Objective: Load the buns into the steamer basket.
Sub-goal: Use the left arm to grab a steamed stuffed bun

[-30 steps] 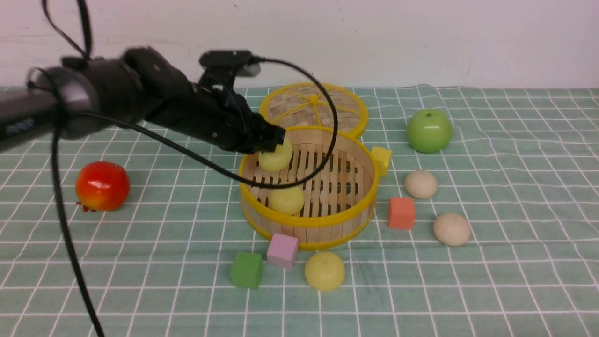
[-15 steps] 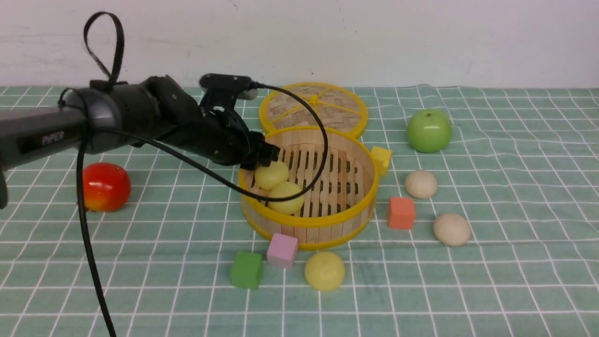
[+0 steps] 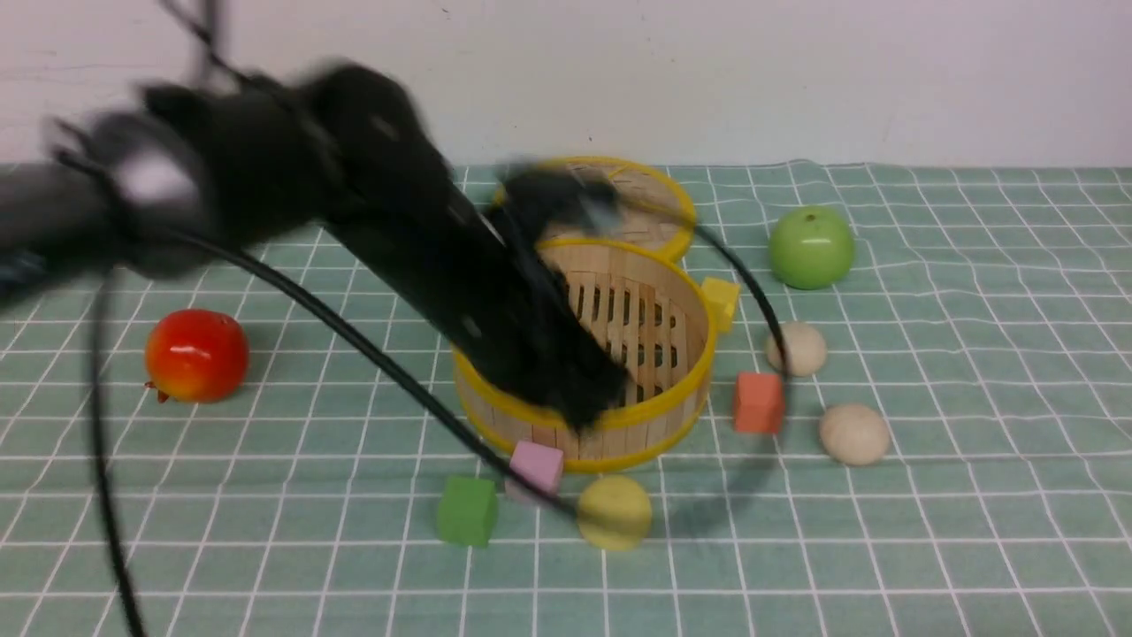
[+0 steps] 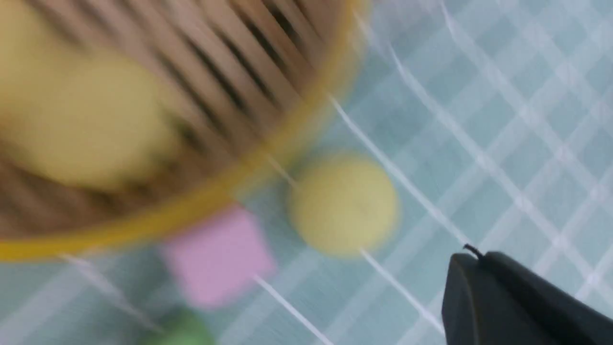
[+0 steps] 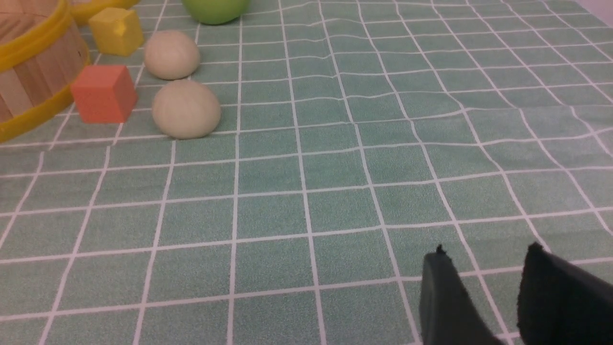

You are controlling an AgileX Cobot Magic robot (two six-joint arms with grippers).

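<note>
The steamer basket (image 3: 659, 389) stands mid-cloth, and my blurred left arm crosses over its near-left side. My left gripper (image 3: 591, 405) (image 4: 471, 258) is shut and empty above the near rim. The arm hides the basket's left half in the front view. The left wrist view shows a blurred pale yellow bun (image 4: 91, 124) on the basket's slats (image 4: 249, 62). Another yellow bun (image 3: 613, 511) (image 4: 344, 203) lies on the cloth in front of the basket. Two beige buns (image 3: 796, 348) (image 3: 853, 433) (image 5: 171, 54) (image 5: 186, 109) lie to its right. My right gripper (image 5: 486, 254) is open over bare cloth, out of the front view.
The woven lid (image 3: 646, 208) leans behind the basket. A green apple (image 3: 810, 248) sits back right and a red fruit (image 3: 195, 354) on the left. Cubes ring the basket: yellow (image 3: 721, 301), orange (image 3: 758, 402), pink (image 3: 535, 464), green (image 3: 466, 510).
My left gripper let a yellow bun go into the basket beside another one, then shut. The arm has swung forward and right across the basket, fast enough to blur.
</note>
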